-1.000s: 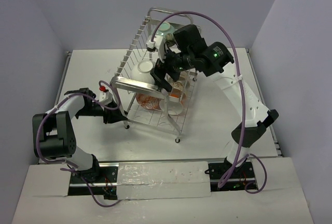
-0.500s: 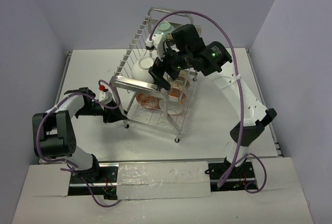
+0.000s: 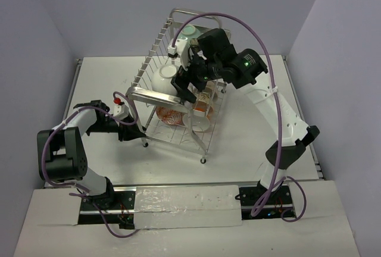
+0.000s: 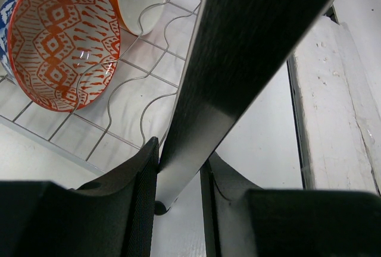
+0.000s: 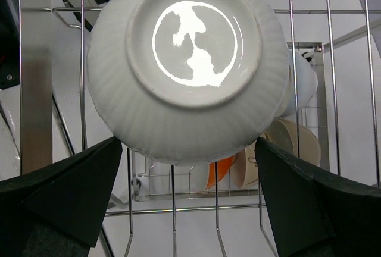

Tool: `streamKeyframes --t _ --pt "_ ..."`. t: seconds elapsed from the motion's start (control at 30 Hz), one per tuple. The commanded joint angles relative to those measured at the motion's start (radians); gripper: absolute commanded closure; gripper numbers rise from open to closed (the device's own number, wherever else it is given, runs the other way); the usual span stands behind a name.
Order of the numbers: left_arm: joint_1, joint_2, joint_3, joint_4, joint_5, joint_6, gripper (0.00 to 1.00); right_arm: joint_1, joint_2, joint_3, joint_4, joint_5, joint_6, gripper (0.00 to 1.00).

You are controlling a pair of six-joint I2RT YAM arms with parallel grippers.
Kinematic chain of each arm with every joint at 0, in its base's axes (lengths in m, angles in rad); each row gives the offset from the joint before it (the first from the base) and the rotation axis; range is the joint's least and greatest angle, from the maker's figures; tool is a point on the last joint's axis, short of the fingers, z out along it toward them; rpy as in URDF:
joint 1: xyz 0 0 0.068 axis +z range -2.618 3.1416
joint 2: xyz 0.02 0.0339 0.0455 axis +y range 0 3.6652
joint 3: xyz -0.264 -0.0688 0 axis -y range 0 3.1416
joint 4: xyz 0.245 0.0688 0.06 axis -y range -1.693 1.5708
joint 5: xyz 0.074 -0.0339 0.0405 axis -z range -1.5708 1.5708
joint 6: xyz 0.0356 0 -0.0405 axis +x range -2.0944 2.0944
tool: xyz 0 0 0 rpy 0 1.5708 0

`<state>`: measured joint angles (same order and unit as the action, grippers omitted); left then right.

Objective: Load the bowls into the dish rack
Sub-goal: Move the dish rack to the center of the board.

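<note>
White bowl (image 5: 190,60): tipped on the dish rack's (image 3: 152,95) upper tier.
Right gripper (image 5: 187,150): jaws spread wide, flanking the bowl.
Left gripper (image 4: 178,168): clenched on the rack's leg.
Risk: pull back crookedly and your finger drags it off the wires.

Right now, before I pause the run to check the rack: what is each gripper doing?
Left gripper: closed on a flat upright of the dish rack.
Right gripper: open, fingers either side of a white bowl.
</note>
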<state>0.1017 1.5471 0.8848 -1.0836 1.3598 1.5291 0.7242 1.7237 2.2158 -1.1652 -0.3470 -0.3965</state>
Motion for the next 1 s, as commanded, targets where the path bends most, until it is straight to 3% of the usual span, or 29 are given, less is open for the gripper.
streamKeyframes --t 0.0,0.43,0.7,0.97 --pt "0.027 0.013 -0.003 -0.007 -0.166 -0.129 1.0 -0.017 -0.075 -0.018 -0.139 0.109 0.048 0.0" --pt "0.027 0.004 -0.001 0.017 -0.177 -0.169 1.0 -0.017 -0.138 -0.001 -0.079 0.218 0.064 0.0" --pt "0.027 0.01 0.002 0.013 -0.179 -0.164 1.0 -0.034 -0.271 -0.065 0.018 0.339 0.059 0.0" --pt "0.027 0.008 -0.004 0.004 -0.176 -0.147 1.0 -0.075 -0.404 -0.128 0.176 0.56 0.054 0.0"
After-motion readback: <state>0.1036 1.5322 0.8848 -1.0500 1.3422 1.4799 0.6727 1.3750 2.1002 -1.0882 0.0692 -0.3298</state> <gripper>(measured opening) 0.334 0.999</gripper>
